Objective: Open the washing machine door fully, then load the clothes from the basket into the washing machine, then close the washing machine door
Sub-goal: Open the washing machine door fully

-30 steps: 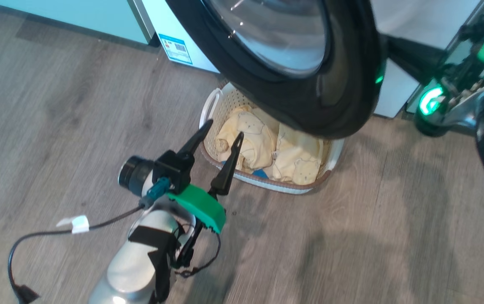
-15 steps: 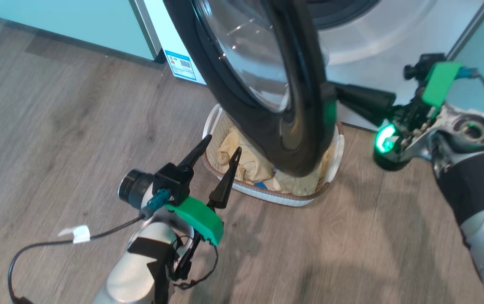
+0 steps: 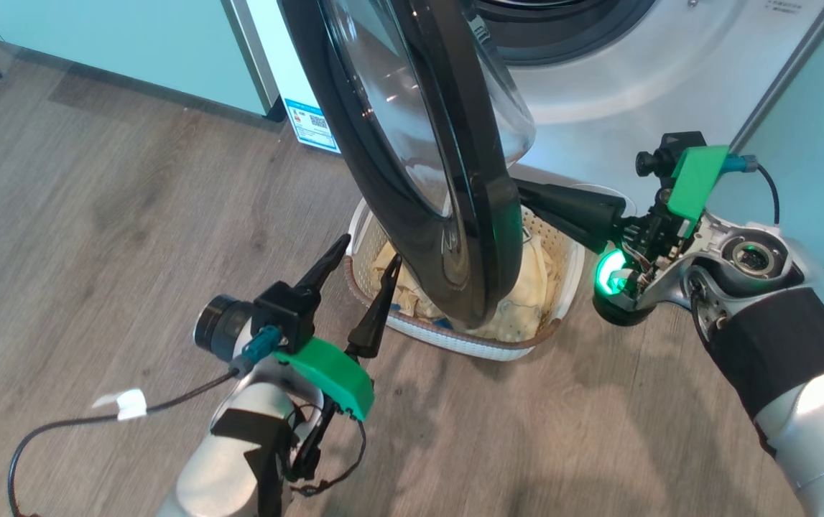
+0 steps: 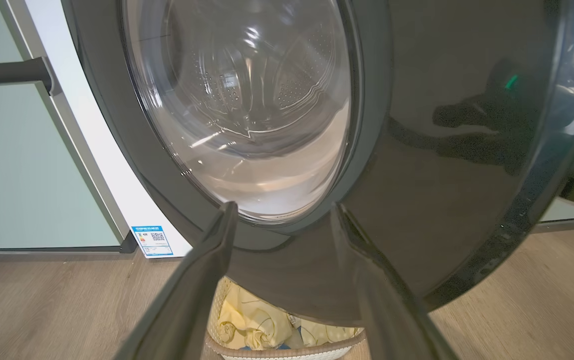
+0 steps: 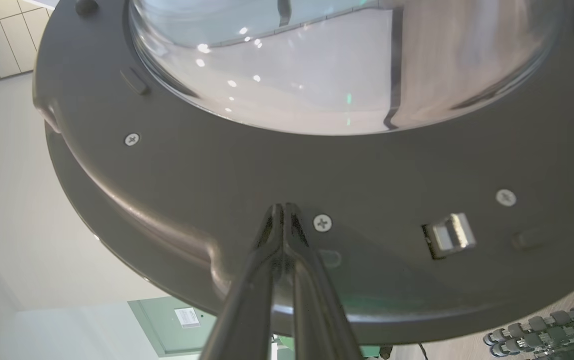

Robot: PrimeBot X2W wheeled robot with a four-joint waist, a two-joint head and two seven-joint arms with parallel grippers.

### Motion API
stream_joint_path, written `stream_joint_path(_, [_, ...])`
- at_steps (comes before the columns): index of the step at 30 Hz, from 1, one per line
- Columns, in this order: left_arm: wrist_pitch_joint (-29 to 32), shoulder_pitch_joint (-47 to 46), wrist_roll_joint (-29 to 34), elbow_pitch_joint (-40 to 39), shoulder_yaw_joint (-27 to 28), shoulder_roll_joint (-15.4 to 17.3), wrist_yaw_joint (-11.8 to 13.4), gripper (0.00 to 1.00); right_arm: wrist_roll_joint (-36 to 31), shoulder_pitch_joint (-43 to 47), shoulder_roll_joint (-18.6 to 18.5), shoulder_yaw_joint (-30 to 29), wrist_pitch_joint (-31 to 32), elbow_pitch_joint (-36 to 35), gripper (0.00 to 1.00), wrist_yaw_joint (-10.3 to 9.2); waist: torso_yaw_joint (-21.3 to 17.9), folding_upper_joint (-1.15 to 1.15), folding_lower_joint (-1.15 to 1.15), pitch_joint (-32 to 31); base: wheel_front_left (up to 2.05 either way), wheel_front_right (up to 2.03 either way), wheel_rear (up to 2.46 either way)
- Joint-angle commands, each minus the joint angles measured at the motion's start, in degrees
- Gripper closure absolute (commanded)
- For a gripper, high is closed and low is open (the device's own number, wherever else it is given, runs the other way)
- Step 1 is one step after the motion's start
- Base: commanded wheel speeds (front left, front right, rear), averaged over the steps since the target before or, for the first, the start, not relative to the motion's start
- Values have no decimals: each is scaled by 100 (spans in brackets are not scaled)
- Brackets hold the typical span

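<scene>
Right, the washing machine door point(image 3: 480, 244) stands roughly half open, edge-on, its black rim hanging over the basket point(image 3: 455, 343) and hiding part of the clothes point(image 3: 537, 276). The right gripper point(image 5: 283, 210), clenched on nothing, has its tips at the door's inner face beside a screw. Best bet is a steady push following the hinge's arc leftward, since closed tips could skid on that plastic. The left gripper point(image 3: 370, 250), spread wide and empty, faces the door's outer side and probably needs to clear the swing.
</scene>
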Motion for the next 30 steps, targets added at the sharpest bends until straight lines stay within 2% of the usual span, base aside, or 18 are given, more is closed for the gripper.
stream_joint_path(1, [-36,-75,56,-173,208,86,-2,0,81,-31,121,25,-65,-200,100,-15,-1,0,0,-3,0,0,0])
stream_joint_path(10, [-36,-61,45,-168,226,86,8,0,246,-58,49,-84,-590,-281,100,-15,-27,0,0,-7,0,0,0])
stream_joint_path(19, [-36,-61,45,-173,301,86,11,0,236,226,-311,-827,-1593,-952,100,-15,-121,0,0,6,0,0,0])
stream_joint_path(20, [-36,-55,48,-171,318,86,12,0,135,296,-386,-913,-1765,-1070,73,-15,-138,0,0,0,0,0,0])
stream_joint_path(21, [-36,-50,48,-170,333,86,12,0,29,378,-456,-993,-1931,-1193,29,-15,-155,0,0,-2,0,0,0])
stream_joint_path(22, [-36,-47,41,-170,343,86,14,0,-26,475,-502,-1092,-2076,-1313,4,-15,-168,0,0,-5,0,0,0])
stream_joint_path(23, [-36,-46,37,-167,351,86,17,0,-100,572,-560,-1184,-2225,-1424,0,-15,-182,0,0,-12,0,0,0])
stream_joint_path(30, [-36,-54,-13,-179,450,86,50,0,-1158,1213,-980,-1478,-3437,-1971,0,-15,-322,0,0,-50,0,0,0])
